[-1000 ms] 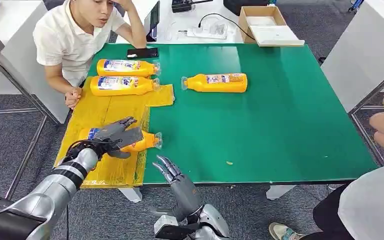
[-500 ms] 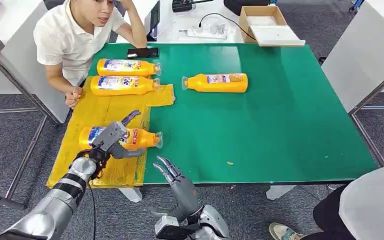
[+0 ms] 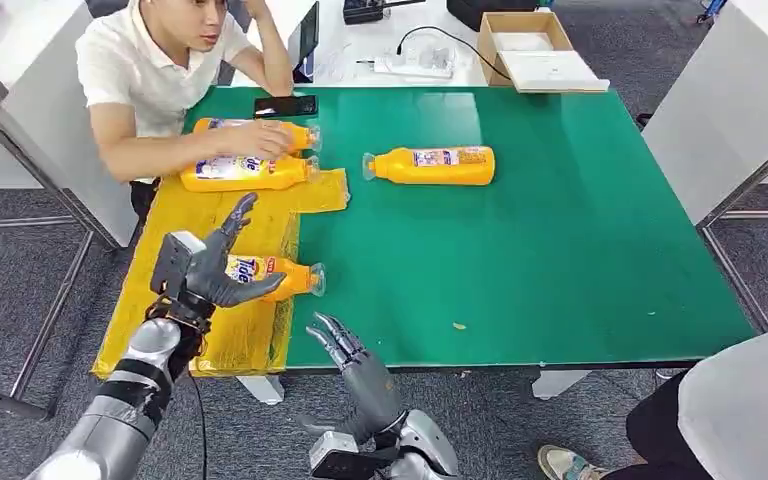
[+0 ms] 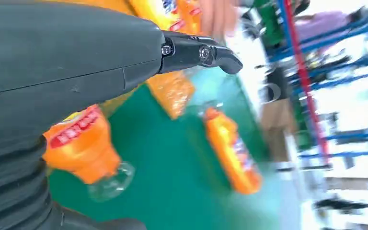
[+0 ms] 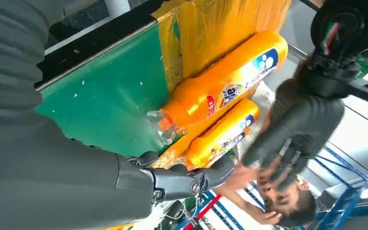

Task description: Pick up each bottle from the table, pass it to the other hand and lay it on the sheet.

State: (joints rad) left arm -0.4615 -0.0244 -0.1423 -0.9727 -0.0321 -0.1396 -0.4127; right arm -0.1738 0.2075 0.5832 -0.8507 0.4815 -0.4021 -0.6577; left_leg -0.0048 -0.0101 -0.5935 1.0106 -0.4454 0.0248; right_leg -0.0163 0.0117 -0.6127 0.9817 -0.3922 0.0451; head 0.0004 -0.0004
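An orange bottle (image 3: 272,277) with a clear cap lies on the yellow sheet (image 3: 210,225) near its front right corner; it also appears as the bottle (image 4: 84,151) and the bottle (image 5: 223,91). My left hand (image 3: 205,268) is raised just above and left of it, fingers spread, holding nothing. My right hand (image 3: 345,350) hovers open at the table's front edge. Two more bottles (image 3: 245,172) lie at the sheet's far end, where a person's hand (image 3: 260,138) rests on the farthest one. Another bottle (image 3: 432,165) lies on the green table (image 3: 560,240).
A person sits at the table's far left corner, an arm stretched over the sheet. A black phone (image 3: 285,105) lies at the far edge. A cardboard box (image 3: 532,45) stands beyond it. Someone in white clothing (image 3: 745,410) is at the front right.
My left hand has lifted off the near bottle, drawing back to the left. The person's arm has reached out onto the farthest bottle.
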